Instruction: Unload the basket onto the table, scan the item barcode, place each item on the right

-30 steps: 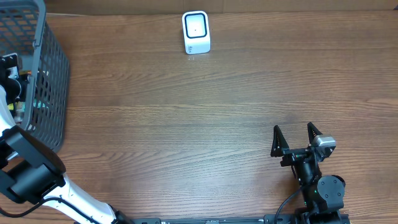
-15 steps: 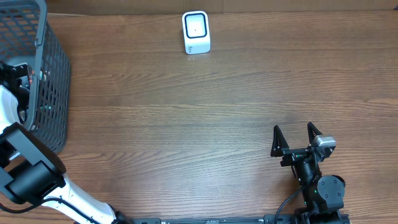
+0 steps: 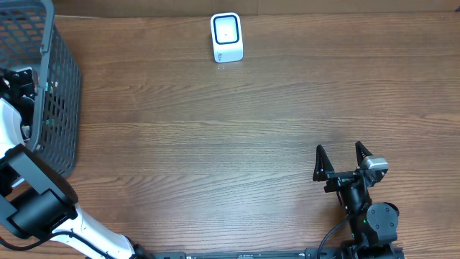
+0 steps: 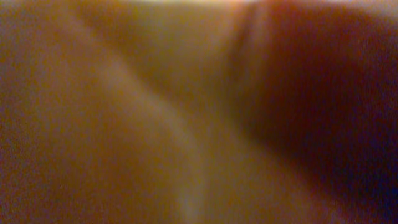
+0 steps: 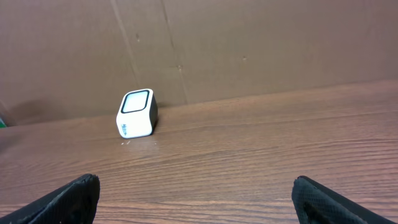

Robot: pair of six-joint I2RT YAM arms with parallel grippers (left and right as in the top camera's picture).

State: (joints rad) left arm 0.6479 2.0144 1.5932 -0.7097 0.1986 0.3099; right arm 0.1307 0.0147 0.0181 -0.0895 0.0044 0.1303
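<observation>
Logging status, left to right. My left pincer (image 3: 25,75) is down inside the wire basket (image 3: 61,86) at the table's (image 3: 215,158) left edge. I cannot tell whether it is apart or clamped on anything: the mesh hides it from above, and its wrist view gives only a tan and dark blur. The item is not visible, so I judge it to be in the basket, not yet lifted out. The scanner (image 3: 226,37) stands at the far edge, nothing in front of it. My right pincer (image 3: 343,160) is parked near the front edge, jaws wide apart and empty. Left to do, by my judgement: lift, carry, present the barcode.
</observation>
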